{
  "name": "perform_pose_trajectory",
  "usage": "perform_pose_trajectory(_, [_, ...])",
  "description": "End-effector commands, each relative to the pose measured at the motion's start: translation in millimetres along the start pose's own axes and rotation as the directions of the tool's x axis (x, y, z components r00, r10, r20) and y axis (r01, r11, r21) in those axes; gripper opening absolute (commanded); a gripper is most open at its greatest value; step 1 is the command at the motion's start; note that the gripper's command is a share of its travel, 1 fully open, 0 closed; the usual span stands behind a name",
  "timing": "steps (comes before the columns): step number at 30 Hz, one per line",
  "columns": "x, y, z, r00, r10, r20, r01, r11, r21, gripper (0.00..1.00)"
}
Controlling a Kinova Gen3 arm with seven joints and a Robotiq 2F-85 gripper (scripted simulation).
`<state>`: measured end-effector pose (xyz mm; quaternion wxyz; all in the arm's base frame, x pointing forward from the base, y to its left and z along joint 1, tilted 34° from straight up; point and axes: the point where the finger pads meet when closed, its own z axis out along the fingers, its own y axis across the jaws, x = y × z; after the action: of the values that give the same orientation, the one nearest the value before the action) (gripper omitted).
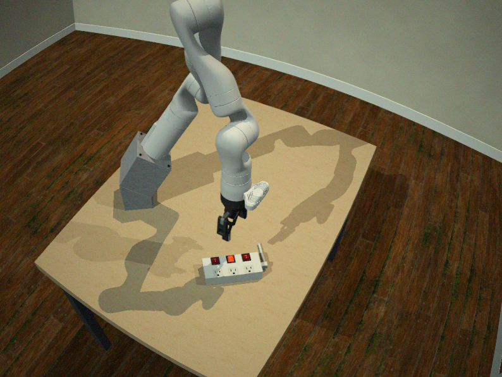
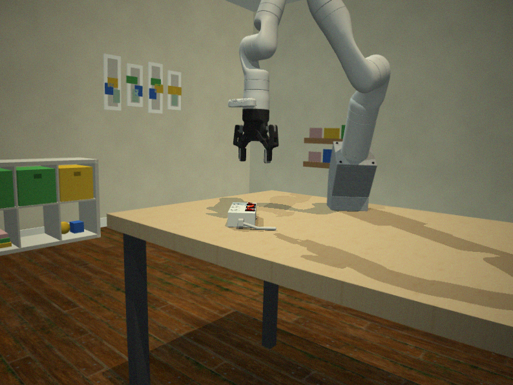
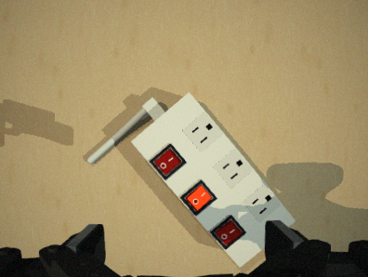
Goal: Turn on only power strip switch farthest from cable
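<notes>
Power strip (image 1: 232,268) lies flat, right way up, on the tabletop (image 1: 308,227) near its front edge; cable stub (image 1: 262,254) exits one short end. Three rocker switches in a row: the middle switch (image 3: 199,197) glows bright orange, so probably on; the switch nearest the cable (image 3: 168,161) and the farthest switch (image 3: 228,231) are dark red, probably off. Judged a rigid, light plastic body, likely to slide or tip under an off-centre push. No need to grasp; press rockers straight down with one fingertip. Gripper (image 2: 255,155) hangs well above the strip, fingers spread fully, holding nothing.
</notes>
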<state>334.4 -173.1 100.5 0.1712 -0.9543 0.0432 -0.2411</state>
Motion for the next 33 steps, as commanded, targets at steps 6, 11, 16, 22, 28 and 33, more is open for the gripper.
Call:
perform_pose_trajectory(6, [-0.4, -2.0, 1.6, 0.999, 0.052, 0.002, -0.052, 0.999, 0.008, 1.0])
perform_pose_trajectory(11, [-1.4, -6.6, 5.4, 0.986, 0.164, 0.009, -0.164, 0.986, 0.023, 1.0])
perform_pose_trajectory(16, [-2.3, -11.6, 9.9, 0.954, 0.301, 0.02, -0.301, 0.953, 0.039, 1.0])
perform_pose_trajectory(22, [-3.1, -18.3, 17.1, 0.856, 0.515, 0.043, -0.517, 0.854, 0.054, 1.0])
perform_pose_trajectory(28, [-3.1, -23.9, 27.1, 0.623, 0.779, 0.076, -0.782, 0.621, 0.052, 1.0])
perform_pose_trajectory(33, [-2.8, -24.7, 34.0, 0.4, 0.912, 0.091, -0.917, 0.398, 0.037, 1.0])
